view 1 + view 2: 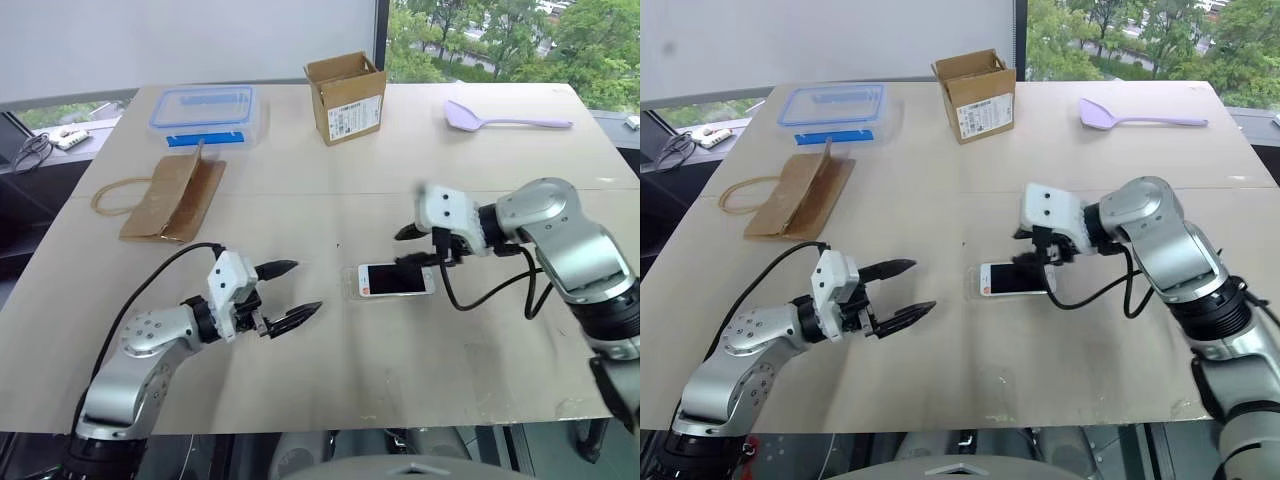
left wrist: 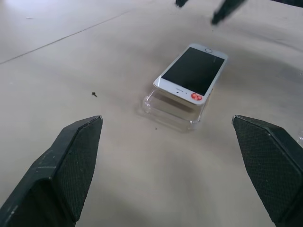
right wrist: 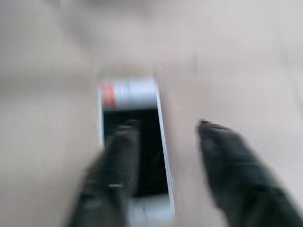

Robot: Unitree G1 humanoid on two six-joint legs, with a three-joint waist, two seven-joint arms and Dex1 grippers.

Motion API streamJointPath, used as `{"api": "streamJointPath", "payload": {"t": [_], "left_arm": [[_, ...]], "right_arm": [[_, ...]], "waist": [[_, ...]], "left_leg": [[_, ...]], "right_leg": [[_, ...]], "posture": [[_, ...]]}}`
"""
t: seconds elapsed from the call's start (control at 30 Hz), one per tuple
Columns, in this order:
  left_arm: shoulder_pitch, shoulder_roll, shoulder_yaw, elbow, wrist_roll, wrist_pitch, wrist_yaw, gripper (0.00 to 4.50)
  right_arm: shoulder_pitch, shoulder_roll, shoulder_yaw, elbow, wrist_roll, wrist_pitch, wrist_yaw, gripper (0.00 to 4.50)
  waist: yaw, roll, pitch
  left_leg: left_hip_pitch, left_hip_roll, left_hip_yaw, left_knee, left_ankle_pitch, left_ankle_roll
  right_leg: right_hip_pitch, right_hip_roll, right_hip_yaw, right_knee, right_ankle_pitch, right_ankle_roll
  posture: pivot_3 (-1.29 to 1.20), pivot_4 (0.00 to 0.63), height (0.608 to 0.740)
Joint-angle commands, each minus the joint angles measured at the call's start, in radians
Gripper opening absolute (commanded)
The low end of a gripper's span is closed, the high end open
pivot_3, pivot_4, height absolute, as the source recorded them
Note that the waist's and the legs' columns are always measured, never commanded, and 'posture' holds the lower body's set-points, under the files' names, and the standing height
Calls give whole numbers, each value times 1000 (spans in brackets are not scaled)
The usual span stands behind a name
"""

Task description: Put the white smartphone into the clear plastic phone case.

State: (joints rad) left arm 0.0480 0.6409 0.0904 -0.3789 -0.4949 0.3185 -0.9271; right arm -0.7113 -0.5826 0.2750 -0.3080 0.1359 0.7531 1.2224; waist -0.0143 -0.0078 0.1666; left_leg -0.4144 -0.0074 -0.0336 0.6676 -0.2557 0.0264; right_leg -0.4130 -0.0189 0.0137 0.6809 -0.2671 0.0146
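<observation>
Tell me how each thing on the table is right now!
white smartphone: screen up, lying on the case, near end raised, not snapped in.
clear plastic phone case: flat on table under the phone.
cardboard box: upright, flaps open.
food box: lid on.
paper bag: lying flat.
left gripper: open, holding nothing.
right gripper: above phone, holding nothing.

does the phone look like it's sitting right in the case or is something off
Something is off. The white phone lies on top of the clear case rather than seated in it: the end with the red sticker rides above the case rim, and the case's edge sticks out past that end. The right tool hovers above the phone, not gripping it.
</observation>
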Motion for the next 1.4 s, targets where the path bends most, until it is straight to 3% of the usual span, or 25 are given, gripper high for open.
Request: {"api": "streamJointPath", "payload": {"t": [0.03, 0.37, 0.73, 1.1, 1.4], "left_arm": [[-15, -12, -21, -18, 10, -13, 14, 4500], [-27, -25, -49, -10, 22, -14, 23, 4500], [-20, -24, -53, -6, 30, -20, 21, 4500], [-11, -22, -54, -19, 43, -15, 29, 4500], [-34, -16, -77, -17, 59, 2, 34, 4500]], "right_arm": [[72, 50, 9, -13, 22, -13, -94, 241], [154, 106, 109, 138, -52, -140, -236, 93], [177, 48, 257, 232, -135, -216, -164, 93], [150, 101, 270, 355, -210, -276, -239, 93], [183, 114, 180, 233, -126, -322, -225, 93]], "waist": [[3, 0, 0], [0, -1, -1], [0, -2, -1], [0, -4, -5], [3, -4, -4]], "left_leg": [[0, 0, 0, 0, 0, 0], [0, -1, 0, 2, 0, 0], [9, -1, 0, 1, 0, 0], [29, 0, 1, -1, 0, 0], [32, 0, 0, -2, 0, 0]], "right_leg": [[0, 0, 0, 0, 0, 0], [1, 0, 0, 1, 1, 1], [10, 1, 0, -1, 0, 1], [28, 1, 1, -2, 0, 1], [32, 0, 1, -4, -1, -1]], "posture": [[0, 150, 740], [0, 150, 740], [0, 150, 740], [0, 150, 740], [0, 150, 740]]}}
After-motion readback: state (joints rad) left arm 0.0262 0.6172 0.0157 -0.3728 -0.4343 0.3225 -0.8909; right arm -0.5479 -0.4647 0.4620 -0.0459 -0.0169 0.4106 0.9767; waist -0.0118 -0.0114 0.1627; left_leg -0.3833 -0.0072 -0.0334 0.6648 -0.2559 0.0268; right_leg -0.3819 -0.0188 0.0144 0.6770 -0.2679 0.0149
